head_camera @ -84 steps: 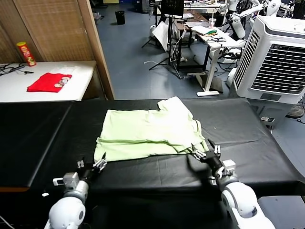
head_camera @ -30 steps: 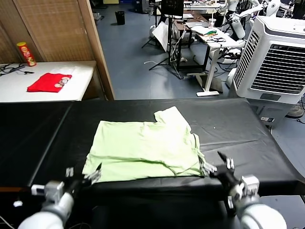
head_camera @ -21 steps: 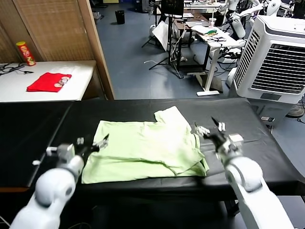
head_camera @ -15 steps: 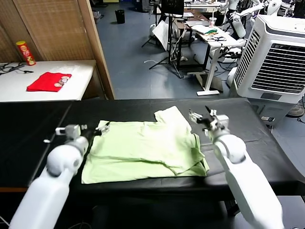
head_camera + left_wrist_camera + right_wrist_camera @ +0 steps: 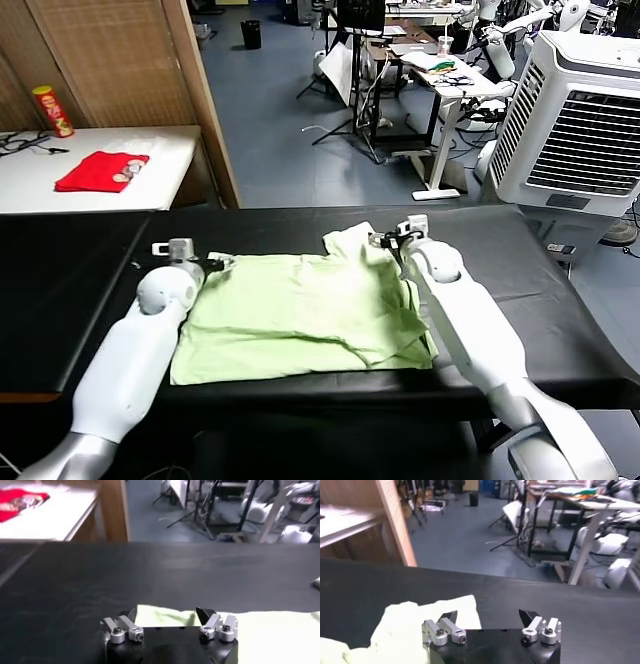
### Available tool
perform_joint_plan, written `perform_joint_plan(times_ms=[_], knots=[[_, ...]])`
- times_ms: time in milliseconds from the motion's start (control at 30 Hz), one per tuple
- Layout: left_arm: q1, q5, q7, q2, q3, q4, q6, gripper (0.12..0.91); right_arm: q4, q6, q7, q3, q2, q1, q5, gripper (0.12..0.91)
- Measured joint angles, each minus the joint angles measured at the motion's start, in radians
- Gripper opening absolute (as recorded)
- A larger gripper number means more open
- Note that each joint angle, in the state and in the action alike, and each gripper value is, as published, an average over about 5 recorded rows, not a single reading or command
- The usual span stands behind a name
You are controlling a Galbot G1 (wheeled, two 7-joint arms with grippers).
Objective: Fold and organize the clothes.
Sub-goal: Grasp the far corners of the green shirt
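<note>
**Both grippers set over the far corners of the shirt**

The pale light-green short-sleeved T-shirt of thin cloth [image 5: 300, 310] is seen lying flat on the black cloth-covered work table [image 5: 80, 290], its near hem close to the table's front edge and its long axis running left to right across the robot. A diagonal fold line is noted on its right half, and one sleeve is turned up at the far right corner.

Both white arms are extended forward along the two short sides of the shirt. The left gripper [image 5: 205, 262] is placed at the far left corner; in the left wrist view the left gripper [image 5: 169, 621] is shown with fingers spread apart and nothing between them, the green corner lying just under and ahead of the tips. The right gripper [image 5: 385, 240] is placed at the far right sleeve; in the right wrist view the right gripper [image 5: 489, 618] is likewise held apart and empty, with only its left finger over cloth and bare black table beneath the other.

The relation judged decisive: the cloth lies below and toward the robot from each tool, each arm nearest its own corner, so a descent and closure on the far edge is judged to come next. The right grip is judged the less certain.

Beyond, a folded red garment [image 5: 97, 171] is seen on a white side table [image 5: 150, 190], with a white air cooler [image 5: 575, 130] at far right.
</note>
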Motion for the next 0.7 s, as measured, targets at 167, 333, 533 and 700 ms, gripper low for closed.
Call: perform_joint_plan(times_ms=[167, 333, 533, 700], knots=[[-0.012, -0.008, 0.013, -0.003, -0.004, 0.037, -0.013, 0.755, -0.037, 0.000, -0.001, 0.010, 0.024, 0.003, 0.005, 0.778], [-0.008, -0.008, 0.026, 0.002, -0.007, 0.043, -0.021, 0.502, -0.046, 0.007, 0.012, 0.028, 0.043, -0.004, 0.006, 0.587], [-0.002, -0.008, 0.037, 0.009, -0.009, 0.040, -0.027, 0.189, -0.033, 0.043, 0.032, 0.057, 0.062, -0.029, 0.003, 0.256], [0.000, 0.000, 0.052, 0.007, -0.014, 0.035, -0.034, 0.132, 0.005, 0.113, 0.022, 0.076, 0.053, -0.065, 0.003, 0.122]])
